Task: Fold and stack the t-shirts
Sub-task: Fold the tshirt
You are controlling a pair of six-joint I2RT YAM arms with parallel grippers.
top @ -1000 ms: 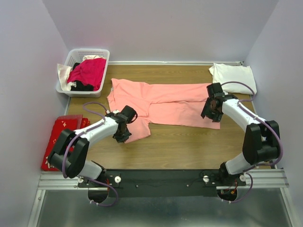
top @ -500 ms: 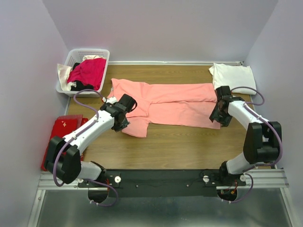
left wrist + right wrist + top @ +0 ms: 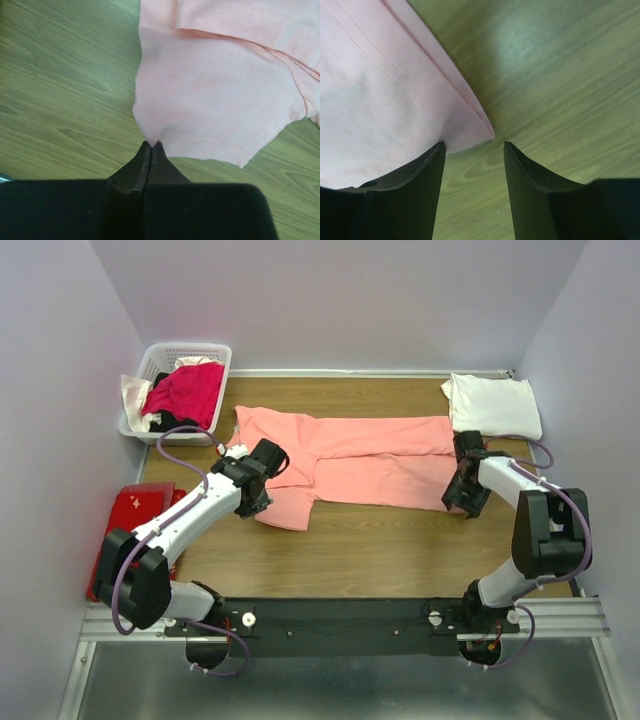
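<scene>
1. Two t-shirts: one pink t-shirt [image 3: 350, 460] spread across the table [image 3: 380, 550] centre; one white t-shirt [image 3: 492, 403] folded, far-right corner.
2. Left gripper [image 3: 151, 146] clamped on the pink t-shirt's near-left edge.
3. Right gripper [image 3: 473, 144] jaws apart, straddling its hem corner; bare wood nearside.

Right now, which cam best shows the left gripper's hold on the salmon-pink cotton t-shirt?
Left wrist: the left gripper is shut on a pucker of the salmon-pink cotton t-shirt. Top external shows the whole shirt, pinch hidden. Right wrist shows only its near-right corner by the open right gripper.

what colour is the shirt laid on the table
Plain salmon pink t-shirt, best seen in the top view.
</scene>
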